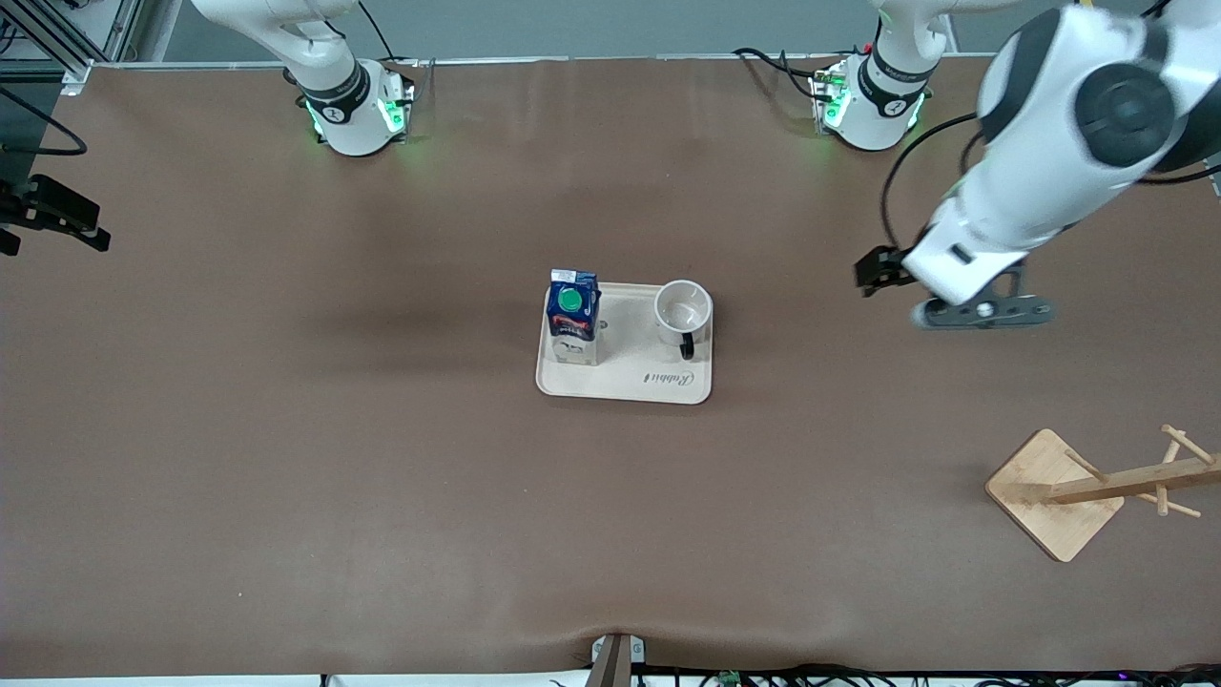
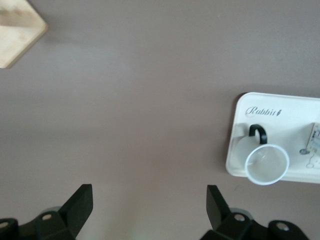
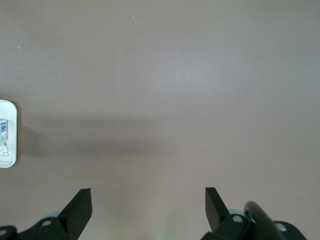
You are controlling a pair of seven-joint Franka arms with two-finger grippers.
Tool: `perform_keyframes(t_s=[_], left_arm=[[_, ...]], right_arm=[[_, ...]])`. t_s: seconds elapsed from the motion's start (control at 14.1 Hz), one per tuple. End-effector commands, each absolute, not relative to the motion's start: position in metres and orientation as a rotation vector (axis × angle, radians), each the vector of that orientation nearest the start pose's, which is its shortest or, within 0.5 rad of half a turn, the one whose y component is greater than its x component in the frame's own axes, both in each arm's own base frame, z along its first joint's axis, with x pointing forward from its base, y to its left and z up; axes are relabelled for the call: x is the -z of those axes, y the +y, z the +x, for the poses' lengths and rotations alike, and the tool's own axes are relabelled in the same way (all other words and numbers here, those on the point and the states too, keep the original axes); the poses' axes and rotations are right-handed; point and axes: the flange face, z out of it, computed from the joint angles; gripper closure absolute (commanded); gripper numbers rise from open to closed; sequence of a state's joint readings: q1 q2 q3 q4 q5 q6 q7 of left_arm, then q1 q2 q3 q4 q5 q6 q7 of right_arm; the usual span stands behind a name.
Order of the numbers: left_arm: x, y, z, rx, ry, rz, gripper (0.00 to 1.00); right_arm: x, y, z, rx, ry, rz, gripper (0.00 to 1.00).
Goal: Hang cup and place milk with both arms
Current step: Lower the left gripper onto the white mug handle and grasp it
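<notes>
The white cup (image 1: 683, 313) with a black handle stands upright on a cream tray (image 1: 625, 382), handle toward the front camera. The dark blue milk (image 1: 572, 315) with a green cap stands beside it on the tray, toward the right arm's end. My left gripper (image 1: 876, 272) is open and empty over bare table, between the tray and the left arm's end. Its view (image 2: 148, 192) shows the cup (image 2: 266, 164) off to one side. My right gripper (image 1: 57, 224) is open and empty (image 3: 148, 195), waiting over the table's right-arm end.
A wooden cup rack (image 1: 1097, 487) with pegs stands on a square base toward the left arm's end, nearer the front camera than the tray. A corner of its base (image 2: 17, 30) shows in the left wrist view. The tray's edge (image 3: 7, 132) shows in the right wrist view.
</notes>
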State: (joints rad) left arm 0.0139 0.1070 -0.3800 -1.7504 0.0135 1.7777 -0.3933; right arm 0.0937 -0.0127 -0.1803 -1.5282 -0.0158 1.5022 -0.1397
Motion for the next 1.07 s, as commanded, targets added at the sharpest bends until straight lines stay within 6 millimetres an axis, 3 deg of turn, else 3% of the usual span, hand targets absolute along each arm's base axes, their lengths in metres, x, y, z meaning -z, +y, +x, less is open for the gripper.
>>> perform_keyframes(t_s=[0.0,0.21,0.43,0.71,0.99], left_arm=[[-0.462,-0.250,0.527,-0.074,-0.082,-3.083,0.00],[-0.402,-0.308,0.511,-0.105,-0.142,-2.989,0.00],[-0.354,-0.341,0.501,-0.091,-0.219,-2.986,0.00],[-0.315,-0.361,0.490,-0.057,-0.312,-3.043,0.00],[-0.284,-0.369,0.470,-0.043,-0.358,-3.073,0.01]], right_arm=[[-0.646,-0.051,0.544,-0.018,-0.085,-3.132,0.00],[-0.637,-0.048,0.553,-0.028,-0.092,-3.135,0.00],[-0.631,-0.044,0.565,0.022,-0.099,-3.142,0.00],[-0.616,-0.044,0.578,0.020,-0.100,-3.149,0.00],[-0.625,-0.042,0.580,0.072,-0.107,-3.152,0.00]])
